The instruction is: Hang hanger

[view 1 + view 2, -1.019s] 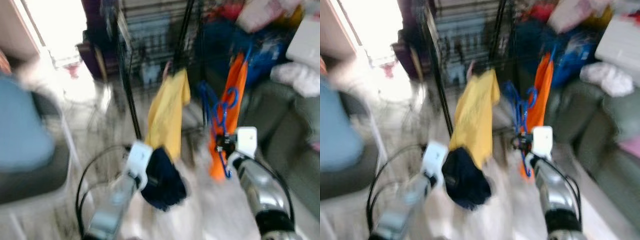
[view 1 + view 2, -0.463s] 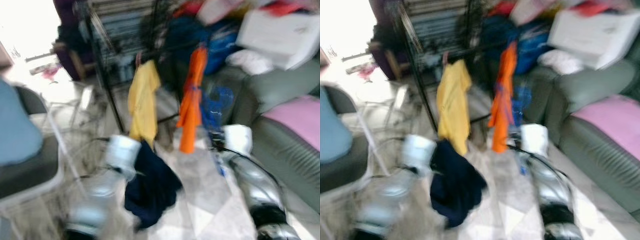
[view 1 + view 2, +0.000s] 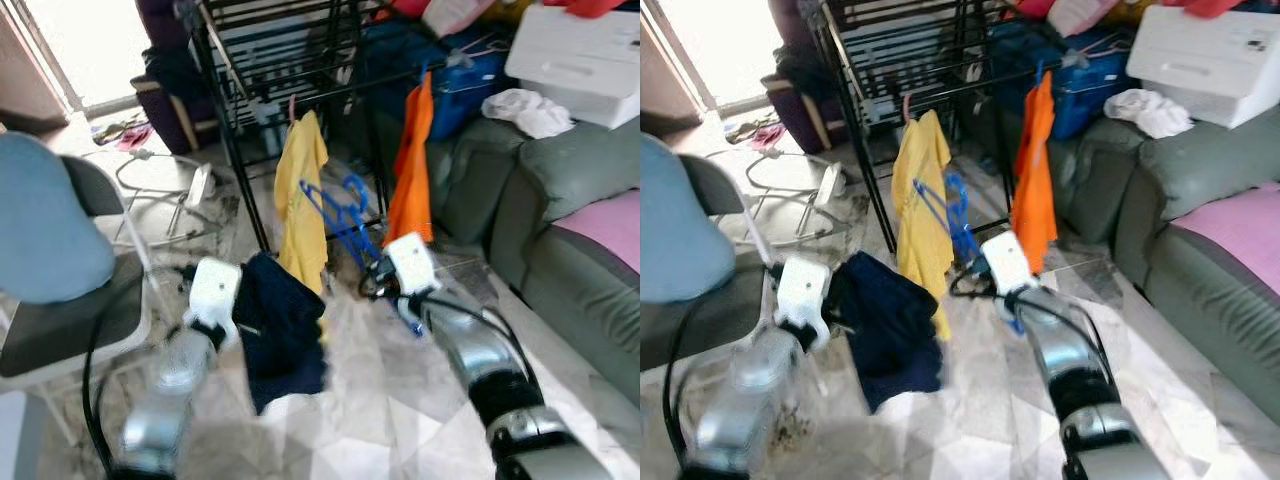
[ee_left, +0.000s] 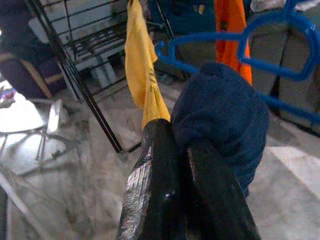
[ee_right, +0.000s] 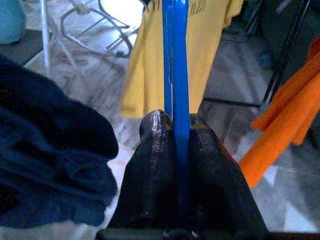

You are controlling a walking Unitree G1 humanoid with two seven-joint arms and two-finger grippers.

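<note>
Hanger (image 3: 341,215), blue plastic, is held up in front of the black drying rack (image 3: 262,60) in the left eye view, between a yellow shirt (image 3: 299,205) and an orange garment (image 3: 413,170) that both hang from the rack's lower rail. The right tool (image 3: 384,272) grips the hanger's lower end. The left tool (image 3: 243,328) carries a navy cloth (image 3: 280,327) that droops toward the marble floor (image 3: 380,400). A grey sofa (image 3: 560,210) stands on the right with a pink cover (image 3: 610,222), and a chair with a blue backrest (image 3: 45,235) stands on the left.

Right eye view: the hanger (image 3: 948,215) lies across the front of the yellow shirt (image 3: 920,210), and the right tool (image 3: 980,262) is just below it. A white storage box sits on the sofa.

Left wrist view: the left tool (image 4: 175,145) has its fingers pressed together on the navy cloth (image 4: 222,120), which bunches over the fingertips. The hanger (image 4: 250,47) arches just beyond the cloth, with the yellow shirt (image 4: 142,65) behind.

Right wrist view: the right tool (image 5: 175,122) pinches the hanger's blue bar (image 5: 175,60), which runs straight out between the two fingers (image 5: 150,165). The navy cloth (image 5: 45,155) is beside it.
</note>
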